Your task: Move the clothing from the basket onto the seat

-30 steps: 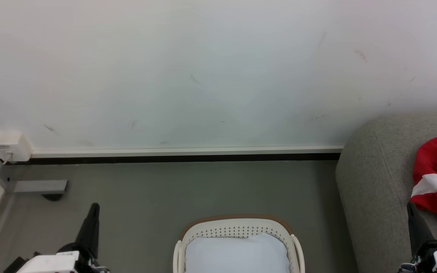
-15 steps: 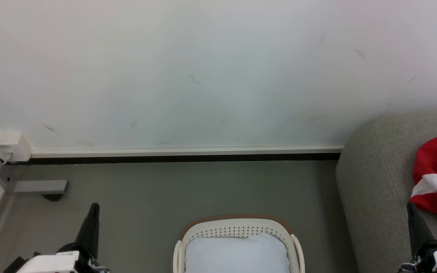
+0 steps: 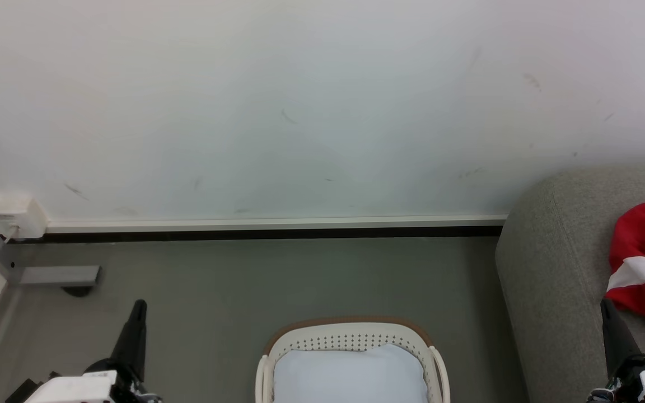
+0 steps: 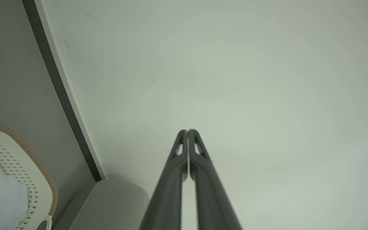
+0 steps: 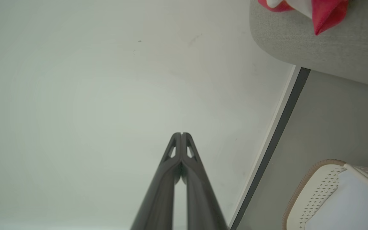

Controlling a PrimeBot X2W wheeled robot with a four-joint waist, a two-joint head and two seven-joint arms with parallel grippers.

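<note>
entry: laundry transfer, head view and both wrist views.

change over the last second: none to record. the grippers, basket, cloth and garments sit where they sat, and the head camera has not shifted. judged a pause. with red cloth already on the seat, the transfer looks finished or close to it, but the basket's near part is cut off by the frame, so this is not certain.

1. left gripper (image 3: 139,305), two long dark fingers. count: one. jaws pressed together tip to tip, holding nothing. it is over the grey floor (image 3: 300,274), well apart from the basket.
2. right gripper (image 3: 606,303), same make. count: one. jaws closed flat, empty. in the head view its tip lies just beside the red heap's lower edge; its wrist view shows it aimed at the pale wall (image 5: 75,80), clear of the cloth.
3. oval cream-white perforated plastic basket (image 3: 350,340) with a brown woven-look rim. count: one. it stands on the floor between the grippers, apart from the seat.
4. plain pale bluish-white cloth (image 3: 350,375). count: one. it lies inside the basket and covers what shows of the interior. not a task item.
5. large grey woven-fabric upholstered seat (image 3: 552,268) with rounded edges. count: one. it is at the right.
6. soft red clothing (image 3: 644,263) with white stripes. count: one heap, on top of the seat, cut by the frame's right edge. the number of garments in it cannot be told.
</note>
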